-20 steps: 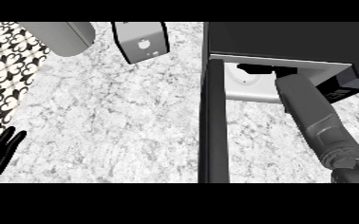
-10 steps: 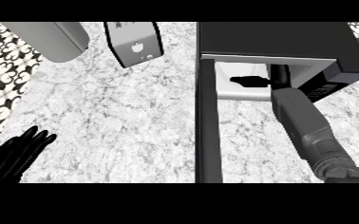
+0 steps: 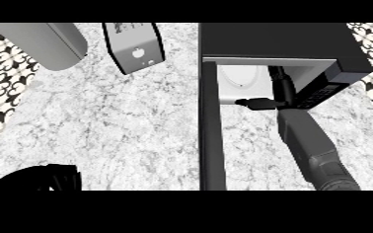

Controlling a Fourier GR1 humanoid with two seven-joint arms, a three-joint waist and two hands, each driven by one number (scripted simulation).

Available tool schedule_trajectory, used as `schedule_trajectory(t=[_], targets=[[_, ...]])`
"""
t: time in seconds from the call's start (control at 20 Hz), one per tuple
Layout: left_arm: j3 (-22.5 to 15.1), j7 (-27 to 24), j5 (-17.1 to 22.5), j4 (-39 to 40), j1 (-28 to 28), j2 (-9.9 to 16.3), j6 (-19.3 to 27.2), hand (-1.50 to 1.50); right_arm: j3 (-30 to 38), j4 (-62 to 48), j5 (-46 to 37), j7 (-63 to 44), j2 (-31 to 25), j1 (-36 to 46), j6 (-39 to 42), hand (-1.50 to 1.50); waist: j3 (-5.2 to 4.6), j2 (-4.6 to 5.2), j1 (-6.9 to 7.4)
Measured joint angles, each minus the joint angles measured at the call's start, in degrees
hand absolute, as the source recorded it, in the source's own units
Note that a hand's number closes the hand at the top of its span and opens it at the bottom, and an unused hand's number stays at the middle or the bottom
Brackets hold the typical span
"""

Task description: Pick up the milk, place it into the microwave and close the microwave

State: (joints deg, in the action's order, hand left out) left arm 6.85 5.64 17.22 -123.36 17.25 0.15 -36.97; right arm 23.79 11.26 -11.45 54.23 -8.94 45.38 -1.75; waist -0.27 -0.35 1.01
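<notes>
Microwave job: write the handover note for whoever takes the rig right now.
Right hand: at the open microwave's mouth, in front and to the right of its white plate; its grasp cannot be made out, and no milk shows in it.
Left hand: low at the view's lower left edge, holding nothing visible.
Things: a grey black-edged box with a logo sits on the counter left of the microwave. The microwave door stands open.
Done: door open; placement not confirmed.
Left: check that the milk is inside, withdraw the right hand, close the door.
</notes>
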Motion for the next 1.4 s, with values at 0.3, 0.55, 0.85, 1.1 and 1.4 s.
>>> schedule_trajectory(t=[0.3, 0.55, 0.85, 1.1, 1.4], targets=[[-6.9, 2.3, -2.3, -0.7, 0.4, -0.1, 3.8, 1.50, -1.7, 4.6, 0.9, 1.5, 2.1, -8.0, 3.4, -1.50, 0.08, -0.42, -1.42], [-12.0, 3.7, -5.2, -0.8, -1.1, -0.1, 5.4, 1.50, -3.9, 11.1, 1.1, 2.1, 2.0, -16.4, 6.3, -1.50, 0.10, -0.61, -2.35], [-20.0, 1.6, -12.7, 3.3, -5.9, -0.1, 10.5, 1.50, -5.6, 21.5, 2.6, 1.6, 2.2, -28.8, 8.3, -1.50, 0.11, -0.39, -3.17], [-26.3, -0.1, -18.3, 9.2, -12.3, -0.1, 14.2, 1.50, -7.1, 33.0, 4.3, 0.1, 1.5, -39.4, 11.6, -1.50, 0.11, -0.23, -3.60], [-34.2, -3.7, -23.9, 21.8, -19.3, -0.1, 19.5, 1.50, -8.8, 47.3, 6.8, -1.8, 0.4, -51.8, 14.7, -1.50, 0.12, 0.06, -3.47]])
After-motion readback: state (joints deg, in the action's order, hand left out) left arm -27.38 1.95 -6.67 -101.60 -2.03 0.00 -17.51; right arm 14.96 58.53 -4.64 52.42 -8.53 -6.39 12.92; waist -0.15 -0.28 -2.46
